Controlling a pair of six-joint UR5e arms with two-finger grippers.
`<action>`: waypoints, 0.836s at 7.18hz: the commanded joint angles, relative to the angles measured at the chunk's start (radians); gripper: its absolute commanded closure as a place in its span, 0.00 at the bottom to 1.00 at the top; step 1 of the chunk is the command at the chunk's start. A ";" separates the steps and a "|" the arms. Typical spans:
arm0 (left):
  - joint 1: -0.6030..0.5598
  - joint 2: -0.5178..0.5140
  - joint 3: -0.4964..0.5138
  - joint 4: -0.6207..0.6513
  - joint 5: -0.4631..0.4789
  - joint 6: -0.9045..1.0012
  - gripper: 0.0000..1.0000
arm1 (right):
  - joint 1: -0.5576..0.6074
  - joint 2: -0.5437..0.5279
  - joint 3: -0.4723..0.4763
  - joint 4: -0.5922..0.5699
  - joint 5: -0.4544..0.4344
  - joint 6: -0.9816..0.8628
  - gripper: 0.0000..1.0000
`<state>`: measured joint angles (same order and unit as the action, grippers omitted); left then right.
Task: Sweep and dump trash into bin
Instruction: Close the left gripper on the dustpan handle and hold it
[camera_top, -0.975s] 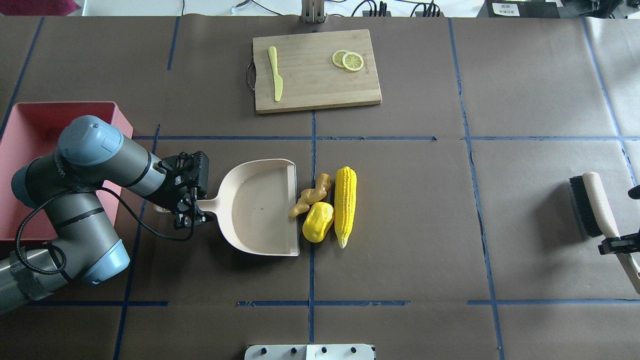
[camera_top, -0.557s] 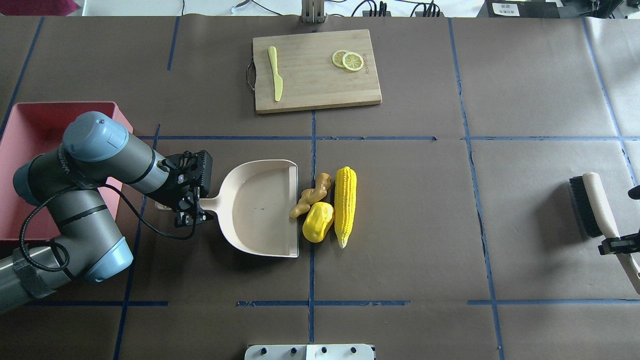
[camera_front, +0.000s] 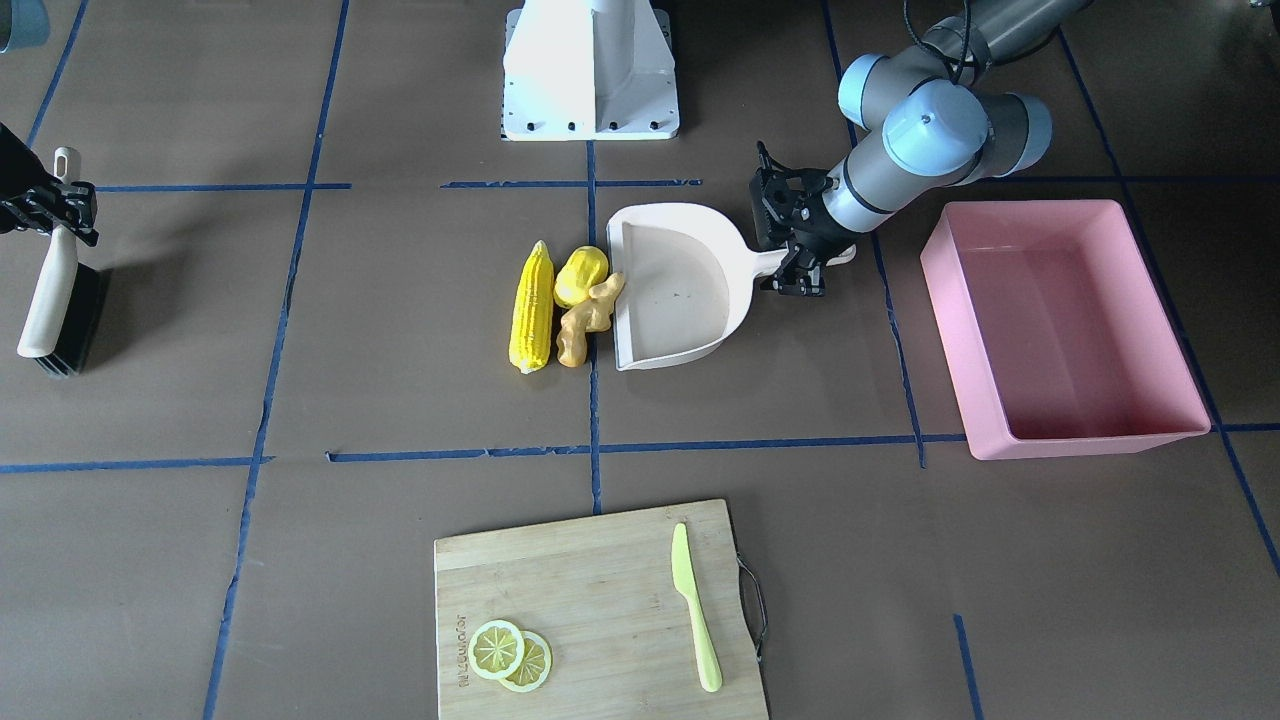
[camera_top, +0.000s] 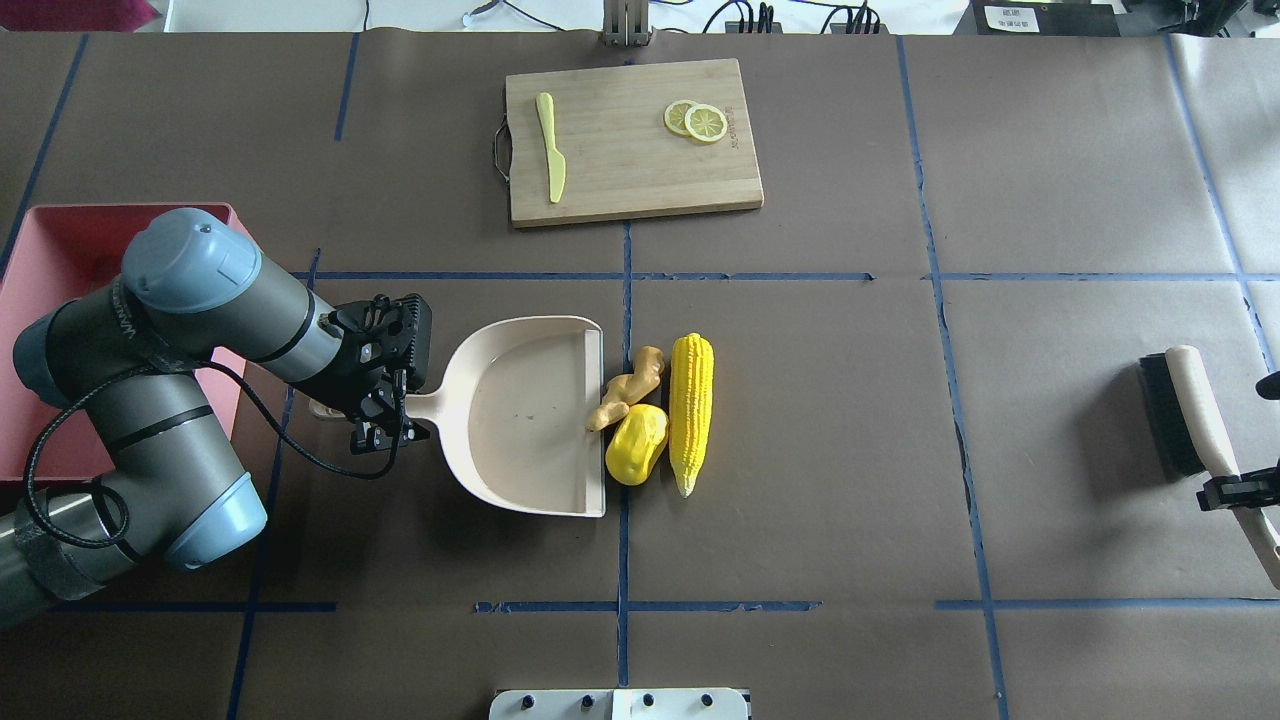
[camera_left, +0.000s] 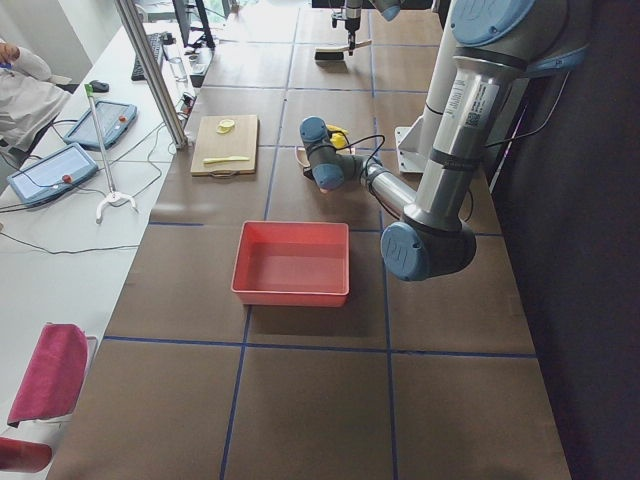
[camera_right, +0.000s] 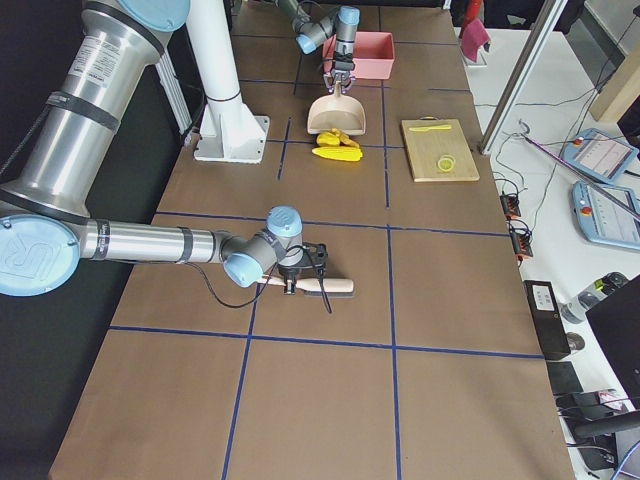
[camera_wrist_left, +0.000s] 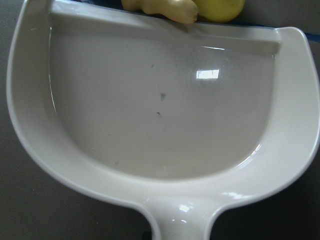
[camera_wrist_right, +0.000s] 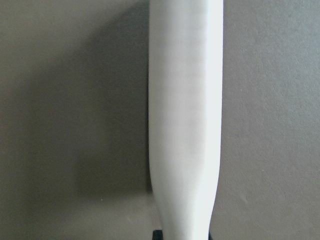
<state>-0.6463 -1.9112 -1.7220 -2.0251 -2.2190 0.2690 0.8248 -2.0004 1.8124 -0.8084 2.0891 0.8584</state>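
The trash lies mid-table: a corn cob, a yellow fruit and a ginger root. A cream dustpan lies with its open lip against the ginger and the fruit. In the left wrist view the ginger tip rests on the lip of the pan. My left gripper is shut on the dustpan's handle. The pink bin stands empty beyond the left arm. My right gripper is shut on the handle of a brush at the table's right edge.
A wooden cutting board at the far side carries a light-green knife and lemon slices. The robot's white base stands at the near edge. Blue tape lines cross the brown table cover.
My left arm has moved the dustpan only slightly, keeping its lip against the ginger and the fruit. The brush and right gripper have stayed put.
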 joint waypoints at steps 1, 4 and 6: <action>-0.001 -0.017 -0.010 0.067 0.012 0.041 1.00 | -0.001 0.000 -0.001 0.001 0.000 -0.001 1.00; 0.005 -0.061 -0.013 0.149 0.033 0.044 1.00 | -0.001 0.000 -0.004 0.001 0.002 0.001 1.00; 0.007 -0.065 -0.011 0.166 0.035 0.045 1.00 | -0.001 0.000 -0.004 0.002 0.003 0.001 1.00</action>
<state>-0.6411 -1.9722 -1.7346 -1.8704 -2.1869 0.3130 0.8240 -2.0003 1.8087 -0.8062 2.0918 0.8589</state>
